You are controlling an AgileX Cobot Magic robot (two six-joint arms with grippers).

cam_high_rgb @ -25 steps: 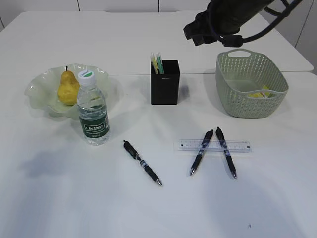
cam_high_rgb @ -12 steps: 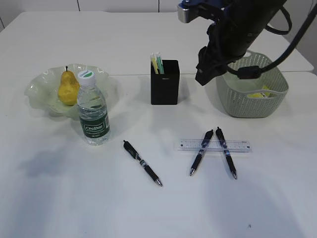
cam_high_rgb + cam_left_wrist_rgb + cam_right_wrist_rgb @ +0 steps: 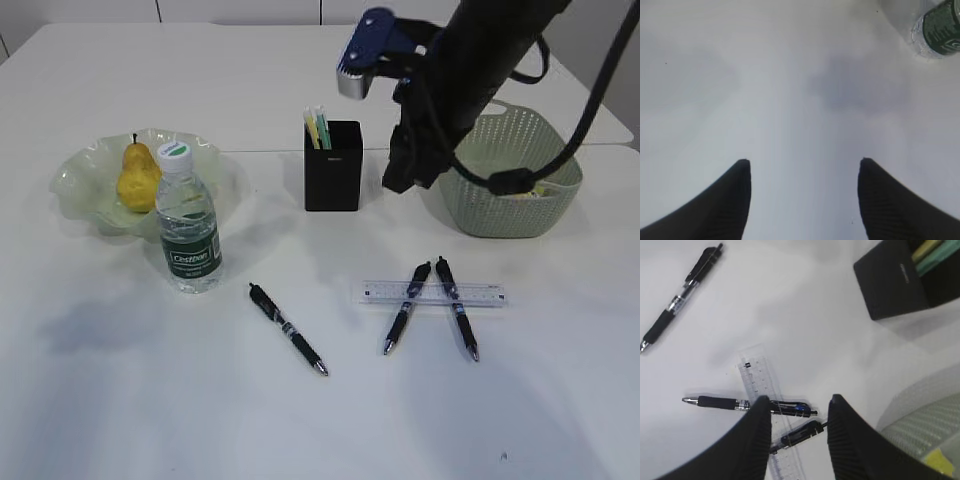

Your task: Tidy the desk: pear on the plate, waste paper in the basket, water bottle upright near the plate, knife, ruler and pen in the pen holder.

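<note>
Right pincer [image 3: 797, 412] hangs empty, jaws apart, above the ruler [image 3: 765, 400], which lies on the desk [image 3: 150, 400] under two pens. Left pincer [image 3: 802, 167] open over bare desk, water bottle [image 3: 940, 27] well off.

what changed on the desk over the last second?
Only the right arm moved: it swung from the top edge above the basket, down and left toward the pen holder, over the ruler and its two crossing pens. Its jaws are open with nothing between them. Nothing was picked up or released. Pear, plate, water bottle and the lone pen stayed put.
</note>
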